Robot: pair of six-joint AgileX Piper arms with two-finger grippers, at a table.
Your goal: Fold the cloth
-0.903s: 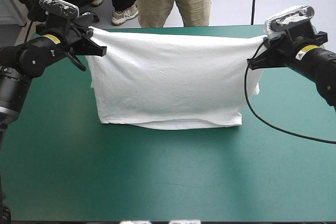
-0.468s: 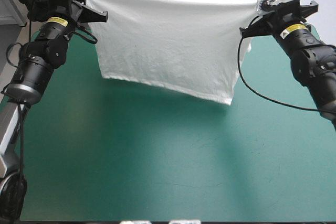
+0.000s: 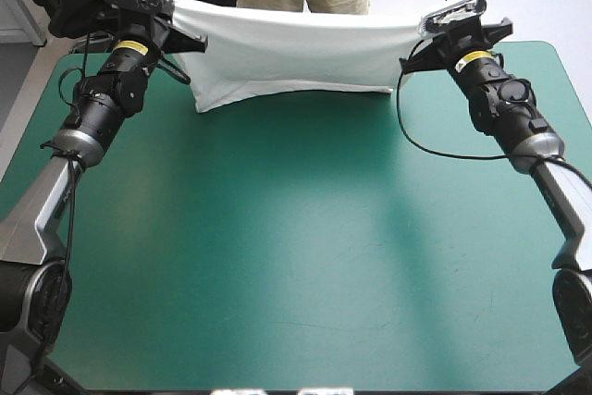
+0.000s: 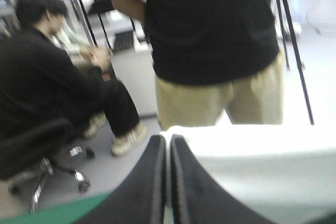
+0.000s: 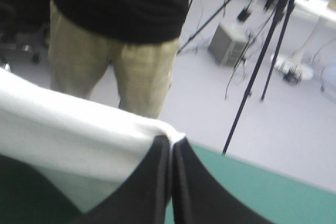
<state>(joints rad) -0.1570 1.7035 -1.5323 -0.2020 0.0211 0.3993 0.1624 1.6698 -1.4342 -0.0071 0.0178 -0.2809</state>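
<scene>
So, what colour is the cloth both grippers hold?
Plain white; the T-shirt shows best in the high view.

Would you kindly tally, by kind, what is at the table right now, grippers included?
T-shirt: 1, white, held up over the far edge
Grippers: 2, the left gripper and the right gripper, each shut on a top corner of the T-shirt
Table: 1, with a teal-green cover
Total: 4
</scene>
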